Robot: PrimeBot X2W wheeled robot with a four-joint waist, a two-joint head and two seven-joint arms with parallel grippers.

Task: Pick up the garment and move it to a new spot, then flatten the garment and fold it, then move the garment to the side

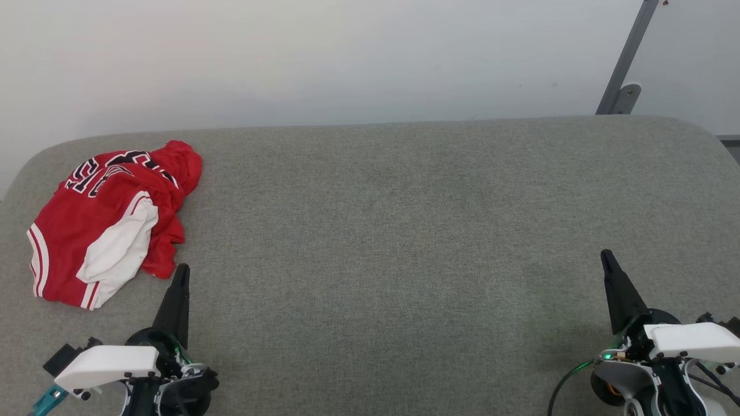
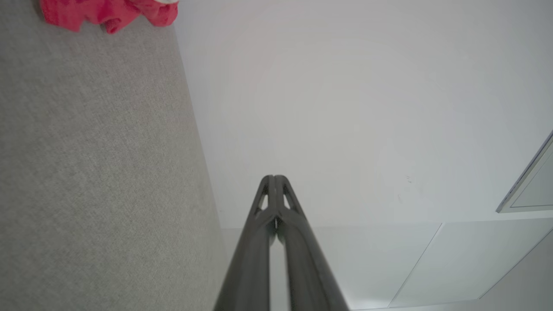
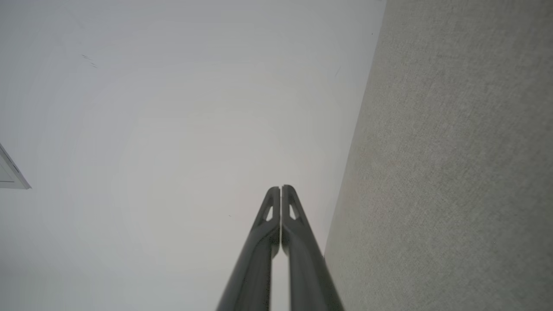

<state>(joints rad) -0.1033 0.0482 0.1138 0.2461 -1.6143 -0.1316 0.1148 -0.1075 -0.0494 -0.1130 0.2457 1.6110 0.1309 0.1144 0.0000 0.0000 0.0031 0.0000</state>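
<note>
1. Left end effector (image 1: 182, 271), fingers pressed together and empty, sits just beside the garment's (image 1: 104, 225) near edge.
2. Right end effector (image 1: 606, 255), likewise closed, is well apart from the garment across the grey surface (image 1: 393, 231).
3. The garment lies crumpled, its long axis slanting away, lettering end farthest.

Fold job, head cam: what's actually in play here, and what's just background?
In play: crumpled red jersey, at the far left of the grey padded table; left gripper, shut, just beside it; right gripper, shut, far over at the right.
Background: white wall; grey metal strut, upper right.
</note>
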